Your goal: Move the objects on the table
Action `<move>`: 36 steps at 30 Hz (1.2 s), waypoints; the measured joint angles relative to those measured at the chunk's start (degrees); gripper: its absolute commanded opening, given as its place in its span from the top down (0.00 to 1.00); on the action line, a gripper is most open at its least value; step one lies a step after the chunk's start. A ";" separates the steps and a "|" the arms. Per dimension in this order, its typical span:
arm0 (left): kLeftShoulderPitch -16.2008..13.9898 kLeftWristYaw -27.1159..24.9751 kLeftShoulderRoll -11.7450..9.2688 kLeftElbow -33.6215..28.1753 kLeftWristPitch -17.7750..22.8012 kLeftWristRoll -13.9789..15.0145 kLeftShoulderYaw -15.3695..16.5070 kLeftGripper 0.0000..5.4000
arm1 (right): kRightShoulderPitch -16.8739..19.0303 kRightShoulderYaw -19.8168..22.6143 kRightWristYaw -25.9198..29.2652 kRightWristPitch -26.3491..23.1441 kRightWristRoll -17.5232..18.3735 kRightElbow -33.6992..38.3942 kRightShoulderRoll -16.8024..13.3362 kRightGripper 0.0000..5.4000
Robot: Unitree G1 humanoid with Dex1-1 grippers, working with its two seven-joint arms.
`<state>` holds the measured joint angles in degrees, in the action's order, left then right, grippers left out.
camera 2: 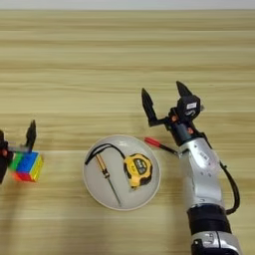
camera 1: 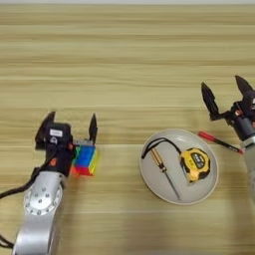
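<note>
The multicoloured puzzle cube lies on the table at the left. My left gripper stands open just above it, its right finger over the cube's far edge and nothing between the fingers. The yellow-black tape measure and the amber-handled screwdriver both lie in the round off-white plate. Just right of the plate's far rim lies the red pen. My right gripper hovers open a little beyond the pen, holding nothing.
The tape measure's black strap curls over the plate's left part. Bare wood stretches across the far half of the table. Both metal forearms reach in from the near edge, left and right.
</note>
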<state>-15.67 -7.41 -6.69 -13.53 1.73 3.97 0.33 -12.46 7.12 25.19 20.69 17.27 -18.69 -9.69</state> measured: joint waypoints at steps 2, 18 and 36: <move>-1.76 -1.41 -0.63 -1.46 3.27 1.32 -0.07 0.00 | 0.00 -0.14 -0.43 -0.01 -0.16 0.18 0.52 0.00; -8.15 -5.22 -3.42 -4.12 13.12 3.00 -0.38 0.00 | -2.23 3.07 -7.98 1.22 -0.37 0.42 2.46 0.00; -5.49 -4.45 -2.72 1.50 12.91 2.71 -0.54 0.00 | -2.53 3.43 -8.51 1.47 -1.27 -0.47 2.83 0.00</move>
<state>-21.16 -11.85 -9.41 -12.03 14.64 6.67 -0.21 -14.99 10.55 16.68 22.16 15.99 -19.15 -6.86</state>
